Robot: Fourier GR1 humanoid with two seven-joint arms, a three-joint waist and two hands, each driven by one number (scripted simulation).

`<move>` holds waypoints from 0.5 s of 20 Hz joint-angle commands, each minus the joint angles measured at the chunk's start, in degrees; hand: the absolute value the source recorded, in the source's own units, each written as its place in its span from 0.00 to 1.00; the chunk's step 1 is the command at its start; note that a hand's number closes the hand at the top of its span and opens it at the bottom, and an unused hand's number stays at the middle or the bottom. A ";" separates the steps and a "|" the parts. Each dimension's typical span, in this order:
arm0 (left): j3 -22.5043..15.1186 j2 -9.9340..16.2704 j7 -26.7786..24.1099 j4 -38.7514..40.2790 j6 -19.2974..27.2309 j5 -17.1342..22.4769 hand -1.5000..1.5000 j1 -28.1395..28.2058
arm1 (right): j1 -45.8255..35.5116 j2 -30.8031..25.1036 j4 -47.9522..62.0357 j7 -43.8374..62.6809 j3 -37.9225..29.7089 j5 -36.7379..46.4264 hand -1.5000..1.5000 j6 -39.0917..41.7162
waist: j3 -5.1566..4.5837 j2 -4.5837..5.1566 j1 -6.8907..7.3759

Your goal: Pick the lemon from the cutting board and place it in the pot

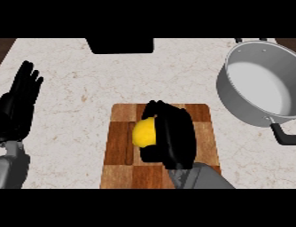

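Fingers of the right hand [174, 137] curl round the lemon [144, 132] on the cutting board [121, 146].

Even, bright light; soft sheen inside pot [259, 88]; faint shadows.

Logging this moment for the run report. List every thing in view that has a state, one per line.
lemon: on the cutting board, right hand curled round it
cutting board: flat on the counter, lemon on it
pot: on the counter, uncovered, nothing in it
right hand: shut on the lemon
left hand: open, resting at the view's left, fingers up
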 commanded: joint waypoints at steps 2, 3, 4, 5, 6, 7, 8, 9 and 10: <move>0.67 0.96 2.35 -3.08 -0.60 0.94 0.50 0.85 | -1.98 -3.27 -10.88 5.61 -6.17 7.54 1.00 -0.75 | 0.00 -0.05 0.20; -1.13 -1.04 0.83 -0.62 0.90 -1.05 0.50 -0.80 | -0.62 -2.90 -12.22 5.45 -5.57 8.76 1.00 -1.85 | 0.00 0.20 -0.01; 0.76 1.08 2.57 -1.10 -0.57 0.59 0.50 -1.09 | -1.61 -4.03 -12.34 5.66 -8.29 9.43 1.00 -1.27 | 0.00 0.24 0.29; -0.27 -0.13 1.61 -1.34 0.51 -0.83 0.50 -0.11 | 1.92 -4.84 -15.08 4.80 -7.89 9.47 1.00 -2.65 | 0.02 0.28 0.36; 0.87 1.11 2.58 -1.97 -0.70 0.51 0.50 -0.78 | 2.27 -6.55 -15.11 4.02 -9.51 10.27 1.00 -2.08 | 0.01 0.32 0.52; -2.25 -2.70 -0.61 -3.39 1.09 -1.66 0.50 2.72 | 0.93 -5.61 -16.57 7.05 -10.26 11.87 1.00 1.37 | -0.01 0.27 0.63; 1.14 1.10 2.80 -4.71 -1.57 1.34 0.50 1.38 | 3.52 -7.11 -17.87 4.60 -11.83 9.89 1.00 0.91 | 0.01 0.33 0.82; -0.51 -1.45 -0.07 2.30 0.51 -1.11 0.50 -2.35 | 1.85 -7.39 -18.83 4.25 -14.87 7.75 1.00 1.74 | 0.00 0.48 0.36; 1.11 0.75 2.56 -3.01 -1.29 0.89 0.50 0.02 | 4.80 -8.48 -20.16 2.68 -15.30 7.97 1.00 0.00 | 0.02 0.38 0.78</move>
